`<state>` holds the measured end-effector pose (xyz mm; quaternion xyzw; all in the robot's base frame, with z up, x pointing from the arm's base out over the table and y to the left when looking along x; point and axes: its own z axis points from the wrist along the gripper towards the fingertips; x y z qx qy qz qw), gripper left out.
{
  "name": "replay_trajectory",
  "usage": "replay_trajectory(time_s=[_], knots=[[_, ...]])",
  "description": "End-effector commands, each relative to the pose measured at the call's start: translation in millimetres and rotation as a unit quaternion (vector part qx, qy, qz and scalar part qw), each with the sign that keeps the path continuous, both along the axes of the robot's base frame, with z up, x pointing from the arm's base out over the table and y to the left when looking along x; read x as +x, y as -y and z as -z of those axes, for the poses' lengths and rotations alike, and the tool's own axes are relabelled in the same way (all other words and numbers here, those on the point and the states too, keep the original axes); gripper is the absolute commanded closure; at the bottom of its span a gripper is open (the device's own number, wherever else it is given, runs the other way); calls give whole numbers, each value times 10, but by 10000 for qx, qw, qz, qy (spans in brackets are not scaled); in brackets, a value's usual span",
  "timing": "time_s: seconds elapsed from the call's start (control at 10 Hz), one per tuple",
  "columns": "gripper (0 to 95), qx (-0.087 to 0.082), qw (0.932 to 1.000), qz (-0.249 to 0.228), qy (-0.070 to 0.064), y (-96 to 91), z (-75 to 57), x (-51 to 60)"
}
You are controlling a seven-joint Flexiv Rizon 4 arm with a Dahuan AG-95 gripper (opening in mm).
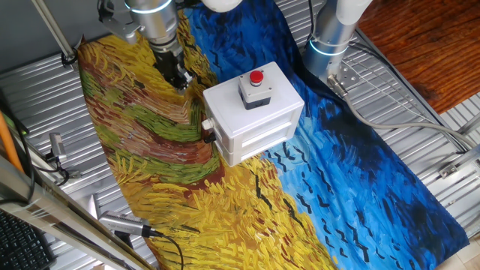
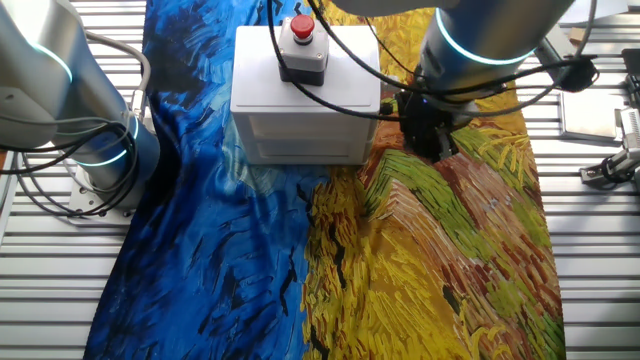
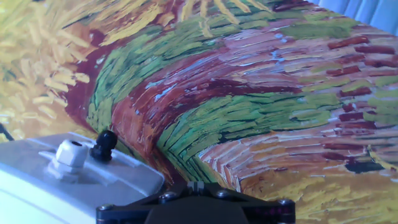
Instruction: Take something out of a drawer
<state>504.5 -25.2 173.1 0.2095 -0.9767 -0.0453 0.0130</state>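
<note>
A white box point(image 1: 253, 112) sits at the centre of one fixed view on a painted cloth point(image 1: 172, 187) of yellow, green and blue strokes, with a red button point(image 1: 256, 77) on a grey base on its top. Its end face carries a white knob point(image 1: 208, 124) and a black knob point(image 1: 208, 137) beside it; the drawer appears closed, and the wooden block is not visible in any view. The gripper point(image 1: 180, 77) hangs at the upper left of that frame, near the box's knobbed end but apart from it, empty as far as shows; its fingers are pressed together. In the hand view the box's end point(image 3: 68, 174) fills the lower left.
</note>
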Motion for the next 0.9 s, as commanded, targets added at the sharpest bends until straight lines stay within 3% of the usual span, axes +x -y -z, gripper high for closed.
replay_trajectory(time_s=[0.1, 0.5, 0.6, 0.8, 0.9], knots=[[950, 119, 9921, 1247, -20, -280, -103, 122], [950, 176, 9753, 2203, -8, -842, -203, 298], [950, 114, 9735, 2283, -4, -985, -205, 317], [950, 89, 9841, 1774, -55, -1084, -184, 321], [950, 118, 9879, 1549, -15, -1075, -189, 295]])
